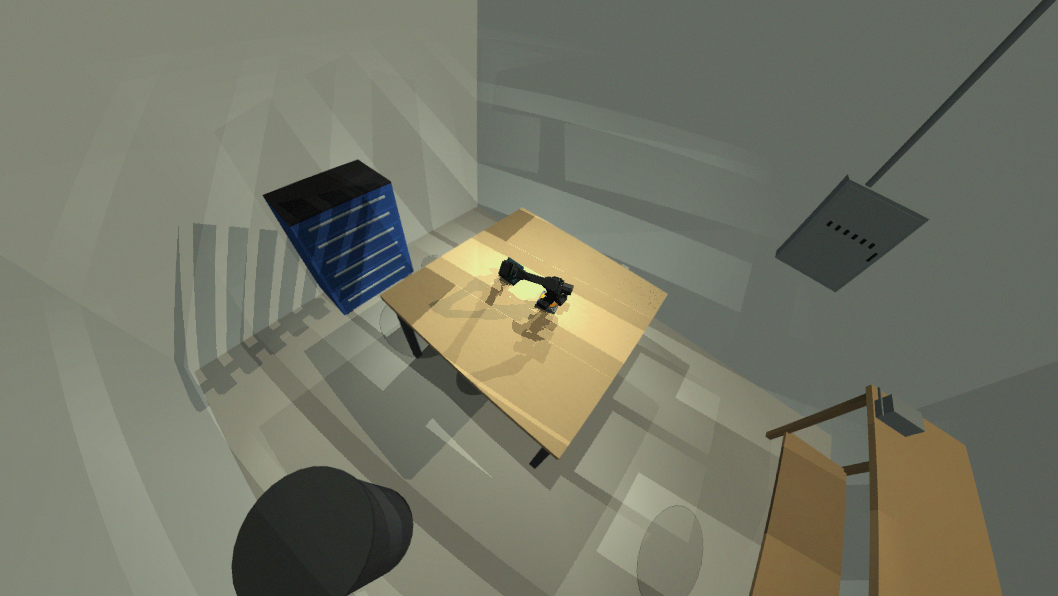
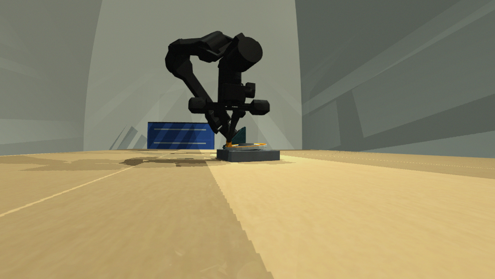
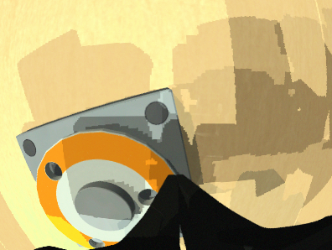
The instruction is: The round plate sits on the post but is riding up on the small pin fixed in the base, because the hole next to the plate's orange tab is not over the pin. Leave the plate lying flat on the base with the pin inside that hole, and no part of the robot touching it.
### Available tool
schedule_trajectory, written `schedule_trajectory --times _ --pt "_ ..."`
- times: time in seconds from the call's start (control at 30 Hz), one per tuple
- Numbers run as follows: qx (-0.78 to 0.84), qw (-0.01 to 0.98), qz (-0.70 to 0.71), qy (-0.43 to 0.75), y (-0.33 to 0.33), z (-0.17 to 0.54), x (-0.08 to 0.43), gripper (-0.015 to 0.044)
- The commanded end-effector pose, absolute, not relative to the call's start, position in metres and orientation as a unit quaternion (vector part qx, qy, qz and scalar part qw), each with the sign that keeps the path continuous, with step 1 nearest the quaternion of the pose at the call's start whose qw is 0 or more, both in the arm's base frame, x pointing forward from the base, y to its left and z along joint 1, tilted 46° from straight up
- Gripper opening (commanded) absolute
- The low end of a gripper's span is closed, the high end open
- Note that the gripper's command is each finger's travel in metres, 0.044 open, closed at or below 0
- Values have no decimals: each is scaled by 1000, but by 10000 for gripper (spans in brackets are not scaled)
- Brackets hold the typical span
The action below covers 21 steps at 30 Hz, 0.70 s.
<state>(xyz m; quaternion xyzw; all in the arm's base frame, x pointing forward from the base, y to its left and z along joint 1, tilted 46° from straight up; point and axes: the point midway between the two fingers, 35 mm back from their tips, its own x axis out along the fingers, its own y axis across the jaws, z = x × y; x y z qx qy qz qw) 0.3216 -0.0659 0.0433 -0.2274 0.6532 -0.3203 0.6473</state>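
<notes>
Workshop, blue drawer cabinet (image 1: 342,234), wooden table (image 1: 584,355), sawhorse bench (image 1: 895,496)

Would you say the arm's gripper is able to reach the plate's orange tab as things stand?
Probably yes: the shut gripper is already down at the orange tab on the plate, with nothing in between; actual contact is hard to tell.

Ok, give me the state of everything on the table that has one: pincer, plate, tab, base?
pincer: shut, holding nothing, tips down at the plate's rim by the tab.
round plate: on the base, one side looks raised, not flat.
orange tab: at the pincer tips, mostly hidden.
base: flat on the table.
pin: cannot tell, not visible.
</notes>
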Motion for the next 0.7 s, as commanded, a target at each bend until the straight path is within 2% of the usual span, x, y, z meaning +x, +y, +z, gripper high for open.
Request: schedule_trajectory --times 0.0,0.67 --pt "-230 643 -320 657 -68 43 314 0" --pt "-230 643 -320 657 -67 45 294 0"
